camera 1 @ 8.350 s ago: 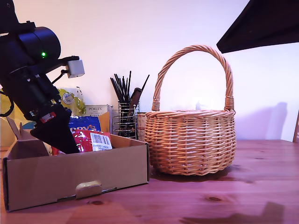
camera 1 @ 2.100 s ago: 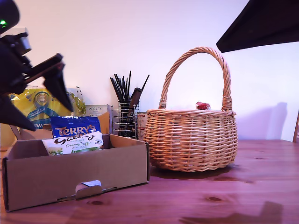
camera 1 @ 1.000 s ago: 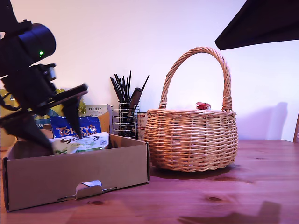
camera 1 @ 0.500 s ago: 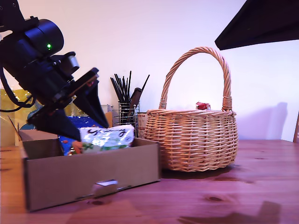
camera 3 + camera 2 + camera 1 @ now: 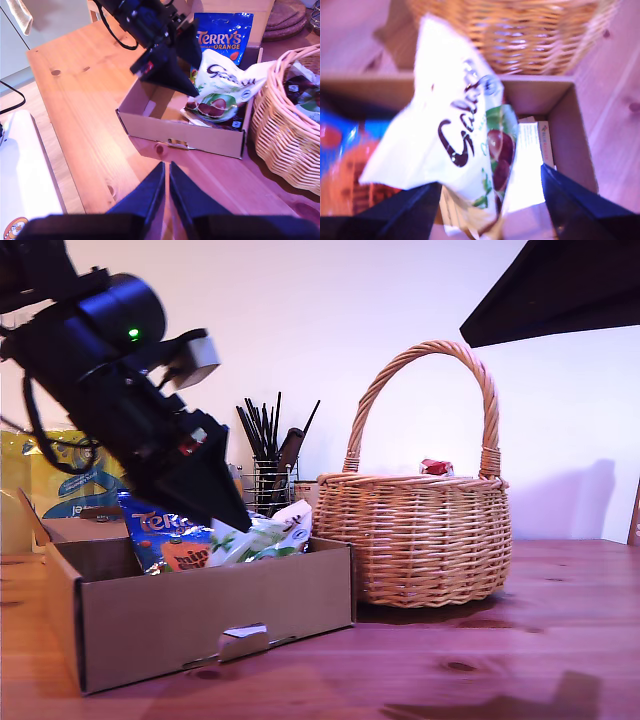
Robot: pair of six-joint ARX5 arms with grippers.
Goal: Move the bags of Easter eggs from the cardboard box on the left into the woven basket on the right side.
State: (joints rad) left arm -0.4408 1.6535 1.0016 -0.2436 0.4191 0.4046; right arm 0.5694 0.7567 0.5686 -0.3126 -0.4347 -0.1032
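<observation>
Pink-tinted light, blurred first wrist view

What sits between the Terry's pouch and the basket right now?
The white-and-green pouch, held in my first gripper, hangs over the cardboard box between the blue Terry's pouch and woven basket, seen in second wrist view.

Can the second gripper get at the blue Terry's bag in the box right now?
Probably not cleanly. My second gripper hangs shut above the bare table in front of the cardboard box, and my first gripper, holding the white-and-green bag, sits over the box between it and the blue Terry's bag.
</observation>
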